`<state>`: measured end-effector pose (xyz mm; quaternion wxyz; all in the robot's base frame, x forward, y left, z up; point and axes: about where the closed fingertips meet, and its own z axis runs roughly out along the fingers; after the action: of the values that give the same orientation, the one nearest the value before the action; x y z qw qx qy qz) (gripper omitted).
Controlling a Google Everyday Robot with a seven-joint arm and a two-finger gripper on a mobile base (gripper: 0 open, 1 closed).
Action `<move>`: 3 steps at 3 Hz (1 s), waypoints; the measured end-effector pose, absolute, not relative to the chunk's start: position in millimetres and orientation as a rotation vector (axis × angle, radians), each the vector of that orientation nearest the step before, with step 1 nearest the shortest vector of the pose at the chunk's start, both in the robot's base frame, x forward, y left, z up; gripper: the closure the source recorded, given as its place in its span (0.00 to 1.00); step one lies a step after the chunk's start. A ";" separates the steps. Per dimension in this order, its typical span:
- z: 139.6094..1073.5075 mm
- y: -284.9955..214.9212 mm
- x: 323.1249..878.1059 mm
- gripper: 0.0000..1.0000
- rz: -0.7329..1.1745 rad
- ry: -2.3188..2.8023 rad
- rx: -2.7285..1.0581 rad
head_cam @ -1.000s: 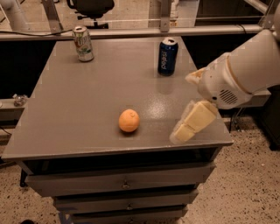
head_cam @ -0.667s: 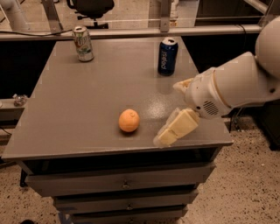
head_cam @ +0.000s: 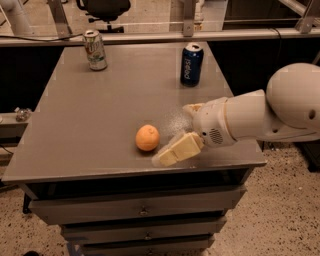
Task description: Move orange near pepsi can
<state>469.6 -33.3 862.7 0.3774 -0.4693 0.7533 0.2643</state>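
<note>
The orange [head_cam: 147,137] lies on the grey table [head_cam: 100,115] near its front edge. The pepsi can [head_cam: 191,64], dark blue with a silver top, stands upright at the back right of the table, well apart from the orange. My gripper [head_cam: 174,133] comes in from the right on a white arm [head_cam: 260,117] and sits low over the table just right of the orange. Its cream fingers [head_cam: 177,150] are spread open and hold nothing. The lower fingertip is close to the orange's right side.
A white-and-green soda can [head_cam: 95,49] stands at the back left of the table. Drawers [head_cam: 140,210] sit below the tabletop. A rail [head_cam: 165,37] and an office chair [head_cam: 102,9] are behind the table.
My gripper has moved left across the front of the table toward the orange, staying open. The orange and both cans have not moved.
</note>
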 end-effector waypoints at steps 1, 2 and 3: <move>856.8 -9.8 475.9 0.00 0.722 1.883 -1.141; 850.0 12.3 477.3 0.00 0.763 1.852 -1.106; 843.0 23.8 475.2 0.18 0.780 1.837 -1.084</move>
<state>475.2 23.8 843.0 0.4216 -0.4327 0.7335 0.3114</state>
